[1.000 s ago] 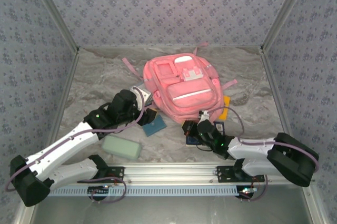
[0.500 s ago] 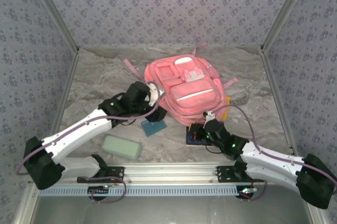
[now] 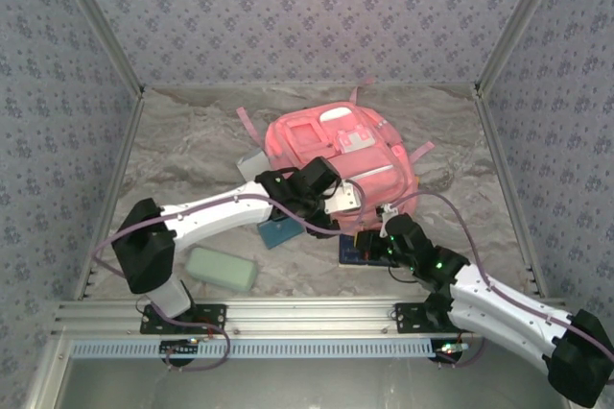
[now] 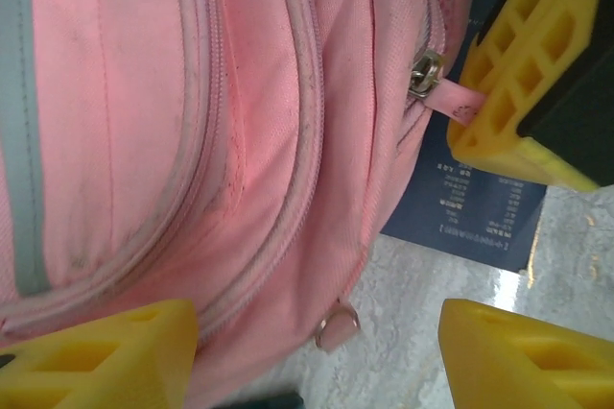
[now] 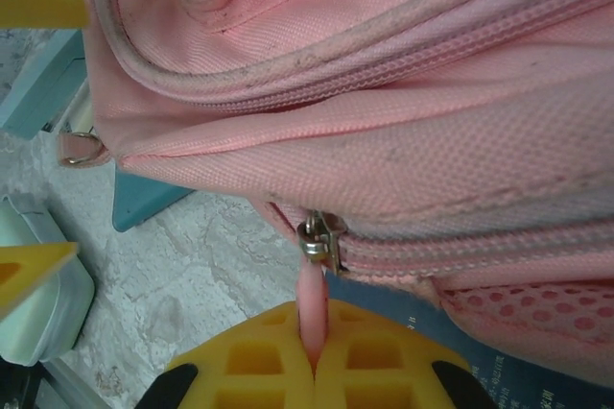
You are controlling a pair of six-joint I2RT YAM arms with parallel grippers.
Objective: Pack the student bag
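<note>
Since a second ago my left arm has swung in from the left side, and the left gripper now hangs over the near edge of the student bag, fingers apart and empty. My right gripper has reached up to that edge too, pinched together on the pink zipper pull. The bag lies flat mid-bench, toward its far edge.
</note>
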